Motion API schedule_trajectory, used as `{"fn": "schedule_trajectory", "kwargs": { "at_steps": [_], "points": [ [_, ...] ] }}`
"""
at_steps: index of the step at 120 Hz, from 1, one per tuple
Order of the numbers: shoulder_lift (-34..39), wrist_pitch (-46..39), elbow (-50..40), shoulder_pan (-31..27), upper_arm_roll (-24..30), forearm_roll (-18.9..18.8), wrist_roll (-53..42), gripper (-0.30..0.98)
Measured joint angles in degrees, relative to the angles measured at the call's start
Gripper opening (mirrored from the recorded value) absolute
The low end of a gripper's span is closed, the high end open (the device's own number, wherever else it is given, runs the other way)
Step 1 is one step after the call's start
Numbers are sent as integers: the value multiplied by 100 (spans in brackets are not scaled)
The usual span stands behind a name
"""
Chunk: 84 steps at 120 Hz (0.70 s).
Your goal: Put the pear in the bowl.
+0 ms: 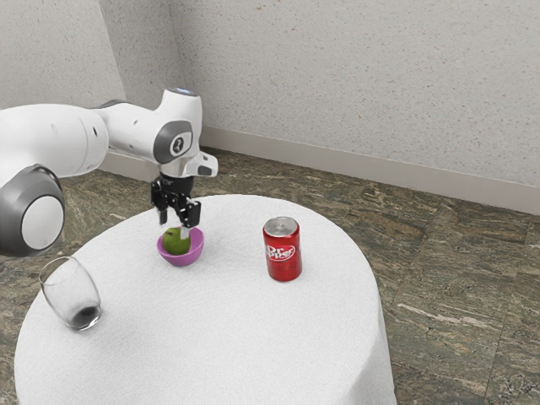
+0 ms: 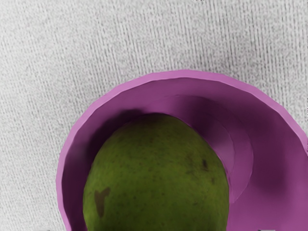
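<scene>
Green pear (image 2: 156, 178) inside the purple bowl (image 2: 269, 159).

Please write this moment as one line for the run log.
pear: inside purple bowl | tool: open, at the pear | red can: upright, apart from bowl | next, likely: lift tool away

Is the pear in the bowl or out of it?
In. The green pear is inside the purple bowl, whose rim curves around it in the wrist view.
</scene>
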<state>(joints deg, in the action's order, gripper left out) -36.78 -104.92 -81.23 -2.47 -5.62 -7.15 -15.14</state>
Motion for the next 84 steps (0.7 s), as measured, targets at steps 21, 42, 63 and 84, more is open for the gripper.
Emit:
{"fn": "schedule_trajectory", "kwargs": {
  "at_steps": [21,42,63,84],
  "points": [
    [463,26,-124,123,-43,40,-75,62],
    [2753,371,-983,756,-100,344,-105,66],
    [3695,1043,-1129,1391,-178,544,17,67],
    [3628,1363,-1110,1893,-171,595,127,68]
  ]
}}
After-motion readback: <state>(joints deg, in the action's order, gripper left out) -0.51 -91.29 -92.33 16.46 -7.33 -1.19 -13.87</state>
